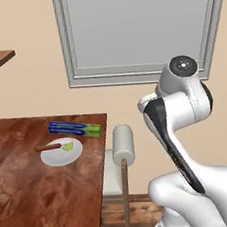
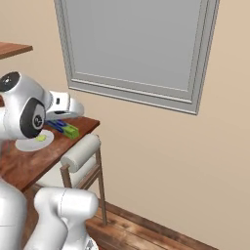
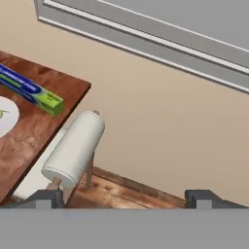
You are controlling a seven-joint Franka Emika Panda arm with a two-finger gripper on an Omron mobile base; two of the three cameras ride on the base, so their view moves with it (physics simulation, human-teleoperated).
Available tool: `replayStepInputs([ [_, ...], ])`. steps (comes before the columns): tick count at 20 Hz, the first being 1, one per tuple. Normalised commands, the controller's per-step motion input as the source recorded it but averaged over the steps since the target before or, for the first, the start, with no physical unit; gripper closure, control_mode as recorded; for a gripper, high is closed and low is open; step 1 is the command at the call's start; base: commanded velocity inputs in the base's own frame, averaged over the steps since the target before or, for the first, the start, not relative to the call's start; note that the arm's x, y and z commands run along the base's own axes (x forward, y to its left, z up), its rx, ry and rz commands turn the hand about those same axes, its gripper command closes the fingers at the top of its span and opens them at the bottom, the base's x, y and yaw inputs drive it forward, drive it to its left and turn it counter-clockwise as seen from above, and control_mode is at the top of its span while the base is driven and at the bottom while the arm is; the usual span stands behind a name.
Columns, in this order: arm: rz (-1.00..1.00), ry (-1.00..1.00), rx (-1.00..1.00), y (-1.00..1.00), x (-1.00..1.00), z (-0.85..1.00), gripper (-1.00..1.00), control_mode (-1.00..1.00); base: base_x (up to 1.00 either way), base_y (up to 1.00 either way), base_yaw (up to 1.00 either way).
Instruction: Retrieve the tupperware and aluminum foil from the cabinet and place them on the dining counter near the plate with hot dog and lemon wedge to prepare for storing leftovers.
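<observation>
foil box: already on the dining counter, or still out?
On the counter. The aluminum foil lies flat on the dining counter, just behind the plate, nothing gripping it.

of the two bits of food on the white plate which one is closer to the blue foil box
The lemon wedge, the small yellow-green piece on the plate, just below the aluminum foil. The hot dog lies farther left, half over the rim.

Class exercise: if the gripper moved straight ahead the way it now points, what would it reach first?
Probably the bare beige wall below the window frame. The open gripper points past the stool's white backrest, which lies off to one side; depth is unclear.
</observation>
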Motion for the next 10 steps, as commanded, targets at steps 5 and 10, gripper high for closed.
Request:
replayStepInputs([
  [5, 0.01, -0.23, 0.15, -0.11, -1.0, 0.13, -1.0, -1.0, 0.0, 0.0, 0.0],
  [10, 0.0, -0.04, 0.02, 0.0, -0.46, 0.0, -1.0, -1.0, 0.0, 0.0, 0.0],
])
